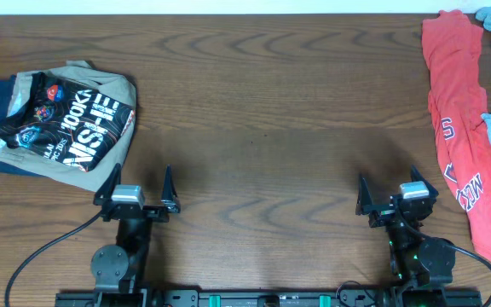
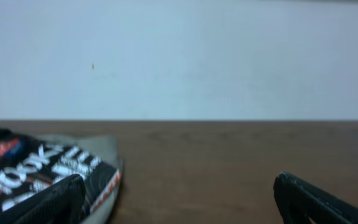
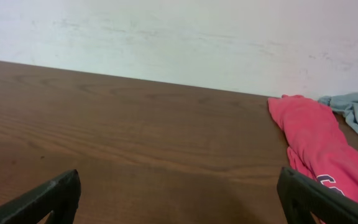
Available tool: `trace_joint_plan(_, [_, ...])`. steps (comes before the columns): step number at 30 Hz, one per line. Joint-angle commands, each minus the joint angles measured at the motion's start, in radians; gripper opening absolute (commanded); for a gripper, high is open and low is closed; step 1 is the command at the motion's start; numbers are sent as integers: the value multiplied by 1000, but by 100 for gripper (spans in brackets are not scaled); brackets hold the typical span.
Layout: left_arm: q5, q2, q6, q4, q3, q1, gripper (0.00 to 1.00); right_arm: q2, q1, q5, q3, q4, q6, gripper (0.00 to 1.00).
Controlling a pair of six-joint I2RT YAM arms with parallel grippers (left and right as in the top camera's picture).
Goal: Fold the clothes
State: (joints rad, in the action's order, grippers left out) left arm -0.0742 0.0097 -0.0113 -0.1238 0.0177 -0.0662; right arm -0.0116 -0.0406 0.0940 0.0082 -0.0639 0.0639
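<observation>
A brown wooden worktop [image 1: 271, 102] spans the view. A red shirt [image 1: 463, 153] sprawls along its right edge. The folded black jersey [image 1: 66, 128] tops a small pile at its left edge. Near its front edge, the left end effector [image 1: 141, 177] and the right end effector [image 1: 388, 184] both stand with fingers apart, empty.

The black jersey [image 1: 75, 119] on the folded pile carries big white lettering. "100K" can be read at the start of one line, and the larger line below it is too creased to make out in full. Its small red and blue logos are illegible. The red shirt [image 1: 467, 145] bears navy and white letters, also unreadable.
</observation>
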Motion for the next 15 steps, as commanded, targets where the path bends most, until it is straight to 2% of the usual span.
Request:
trace_joint_plan(1, [8, -8, -39, -1, -14, 5, 98, 6, 0, 0, -3, -3, 16, 99])
trace_joint_plan(3, [8, -8, -44, 41, -14, 5, 98, 6, 0, 0, -3, -3, 16, 99])
trace_joint_plan(6, [7, -8, -25, 185, -14, 5, 98, 6, 0, 0, -3, -3, 16, 99])
trace_joint_plan(15, [4, -8, -14, 190, -14, 5, 98, 6, 0, 0, -3, -3, 16, 99])
